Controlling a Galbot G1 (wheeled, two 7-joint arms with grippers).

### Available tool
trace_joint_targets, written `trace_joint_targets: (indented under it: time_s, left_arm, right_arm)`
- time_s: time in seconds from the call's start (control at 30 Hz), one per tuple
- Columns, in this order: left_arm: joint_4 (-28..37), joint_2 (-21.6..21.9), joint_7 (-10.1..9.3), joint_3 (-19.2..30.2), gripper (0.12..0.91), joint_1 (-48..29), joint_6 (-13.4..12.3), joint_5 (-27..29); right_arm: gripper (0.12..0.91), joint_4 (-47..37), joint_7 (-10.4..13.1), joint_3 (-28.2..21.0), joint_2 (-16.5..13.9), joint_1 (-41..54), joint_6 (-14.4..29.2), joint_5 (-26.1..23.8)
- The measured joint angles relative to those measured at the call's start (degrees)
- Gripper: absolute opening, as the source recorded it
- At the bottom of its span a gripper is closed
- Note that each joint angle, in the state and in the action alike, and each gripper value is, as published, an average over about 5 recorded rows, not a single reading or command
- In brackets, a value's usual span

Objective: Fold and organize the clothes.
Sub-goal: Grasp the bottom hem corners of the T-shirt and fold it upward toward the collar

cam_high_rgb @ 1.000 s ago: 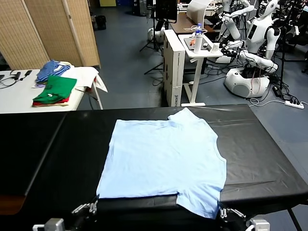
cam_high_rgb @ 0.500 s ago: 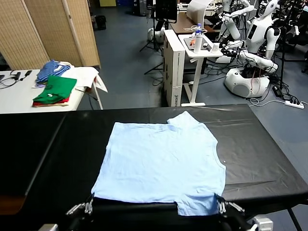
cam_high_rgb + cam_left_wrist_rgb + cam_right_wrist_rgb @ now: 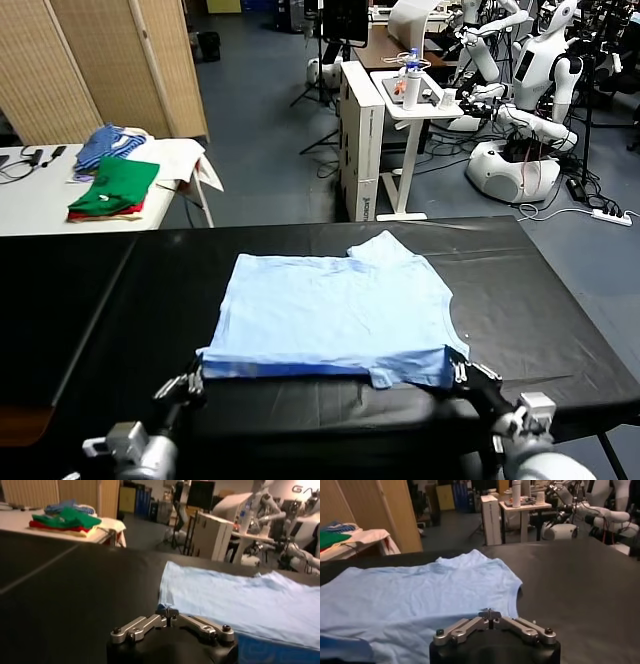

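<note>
Two grippers, left gripper and right gripper, pinch the near hem corner and the near sleeve of the sky-blue T-shirt, lifted above the black desk.

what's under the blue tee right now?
The T-shirt lies on the black table. Left gripper and right gripper lift its near side edge. Anything beneath the cloth is hidden.
</note>
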Motion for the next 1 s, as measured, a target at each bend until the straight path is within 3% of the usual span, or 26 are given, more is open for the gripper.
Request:
trace_joint_targets:
  time_s: [0.4,0.87,0.93,1.0]
  left_arm:
    - [4.5,3.3,0.05,3.1,0.146,-5.6,0.1,0.3]
    - [9.4,7.0,0.00,5.8,0.146,-10.3,-1.0,1.0]
    - [10.0,7.6,0.00,6.2,0.146,-11.0,-0.9,0.9]
    - [10.3,8.0,-0.07,6.4,0.146,-11.4,-0.7,0.9]
  right_arm:
    - [0.139,-5.6,0.1,-4.1,-0.4,6.5,-0.2,-1.2]
    - [0.141,-5.5,-0.2,-3.3,0.5,6.0,-0.4,-1.6]
    - [0.171,-5.2,-0.8,-3.0,0.5,5.7,-1.0,-1.2]
    - [0.259,-4.6,-1.8,-2.5,0.4,5.2,-2.0,-0.7]
